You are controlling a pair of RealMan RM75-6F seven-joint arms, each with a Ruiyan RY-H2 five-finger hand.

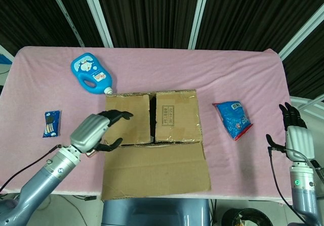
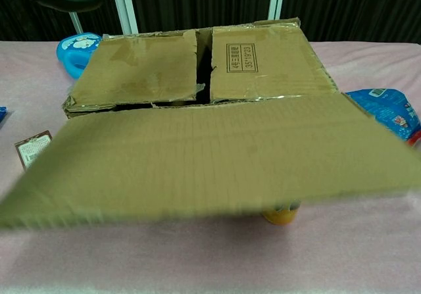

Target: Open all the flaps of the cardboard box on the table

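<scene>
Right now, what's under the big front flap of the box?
In the chest view, only the bottom of a yellow can shows beneath the flap; the rest is covered. The head view hides it entirely.

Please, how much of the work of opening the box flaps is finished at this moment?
Done: the front flap of the cardboard box lies folded out toward the robot. In hand: the left robot hand hovers open over the left inner flap, holding nothing. Left: both inner flaps, including the right one, lie closed. A rear flap cannot be seen. The right robot hand waits at the table's edge.

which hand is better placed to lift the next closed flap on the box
Left. The left hand hovers open right beside the cardboard box's closed left flap; the right hand sits far off by the table's edge.
</scene>
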